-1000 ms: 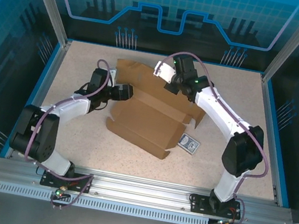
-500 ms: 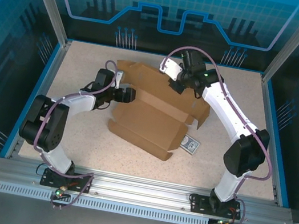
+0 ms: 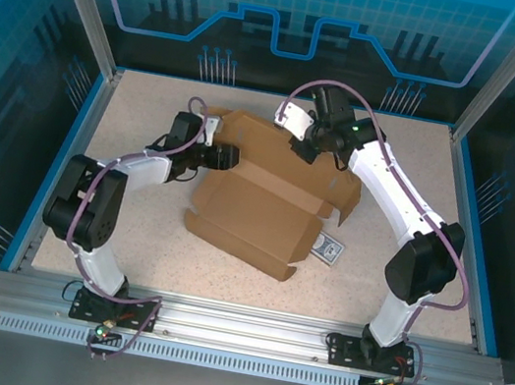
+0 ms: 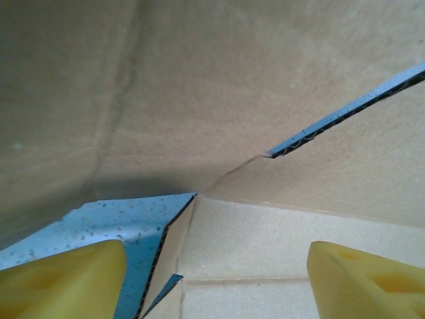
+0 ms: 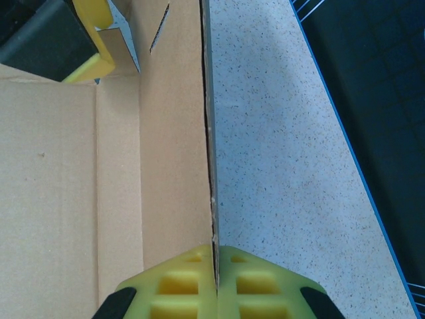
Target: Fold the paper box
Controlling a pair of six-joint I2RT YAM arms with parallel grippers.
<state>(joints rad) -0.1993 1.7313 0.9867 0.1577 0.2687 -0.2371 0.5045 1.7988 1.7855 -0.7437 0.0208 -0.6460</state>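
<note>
The paper box (image 3: pixel 258 203), plain brown cardboard, lies partly folded in the middle of the speckled surface (image 3: pixel 131 230). Its low tray half is nearest my bases. A large panel stands up along its far side.

My right end effector (image 5: pixel 216 269) is at about the middle of the box's far side. It is closed tight on the thin top edge of that standing panel, one yellow pad on each face of the cardboard.

My left end effector (image 4: pixel 212 286) is at the box's far left corner, nosed in against the inner face. Its fingers are spread wide, with nothing between them. Straight ahead of it, creases meet at a corner, and a slit (image 4: pixel 345 116) opens in the cardboard to the upper right.

A small blue-and-white card (image 3: pixel 326 250) lies just beside the box's near right corner, touching it or nearly so; I cannot tell which.

The step in hand looks like raising and setting the walls at the far corner. To do it well, I judge that my right grip should hold the panel steady and upright. It should not pull sideways, since an edge pinch can crumple cardboard. My left fingers should press flat along the crease, well away from the slit, which could tear. The box should stay planted, so that it does not slide over the card.
</note>
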